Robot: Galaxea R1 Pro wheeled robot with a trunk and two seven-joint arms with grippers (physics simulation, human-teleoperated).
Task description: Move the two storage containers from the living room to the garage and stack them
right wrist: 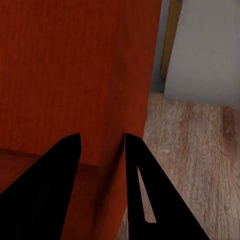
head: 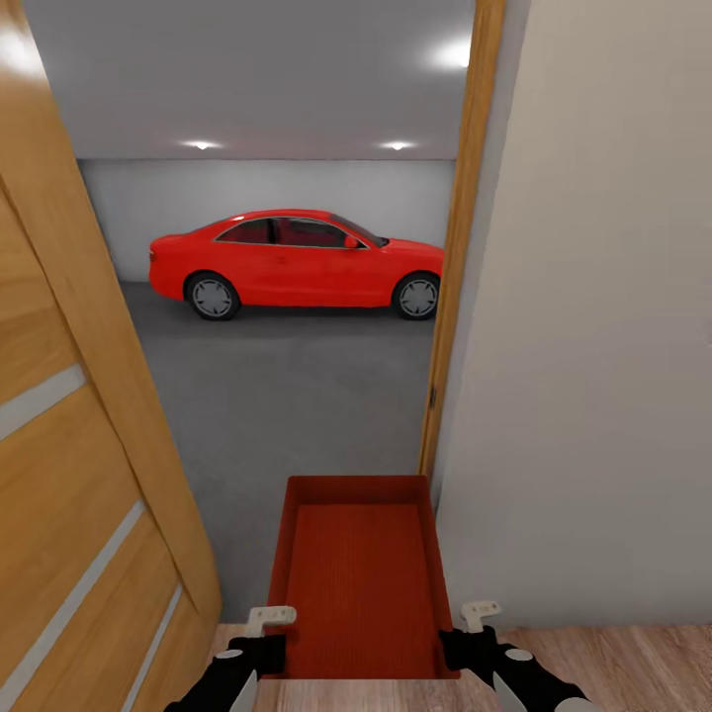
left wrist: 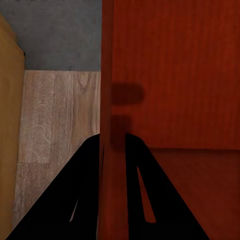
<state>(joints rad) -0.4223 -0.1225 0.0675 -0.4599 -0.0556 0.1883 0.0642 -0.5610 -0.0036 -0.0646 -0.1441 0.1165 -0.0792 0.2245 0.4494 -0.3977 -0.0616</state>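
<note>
Head view: one orange-red storage container [head: 361,578] is seen held level between the two grippers, its long axis pointed straight ahead through the doorway, open top upward. Its far end is projected over the dark grey garage floor [head: 287,396], while its near end is kept above the light wood-plank floor [head: 613,667]. The left gripper [head: 259,641] is placed at the near left wall and the right gripper [head: 473,638] at the near right wall. In the left wrist view, the left gripper [left wrist: 114,150] is shown clamped on the container [left wrist: 175,75], one finger on each face of the thin side wall. In the right wrist view, the right gripper [right wrist: 102,147] is likewise closed on the container's wall [right wrist: 70,70] near a corner. A wooden door [head: 79,445] is swung open at the left, a door frame [head: 457,237] and pale wall [head: 593,316] stand at the right, and a red car [head: 297,262] is parked side-on at the far garage wall.
</note>
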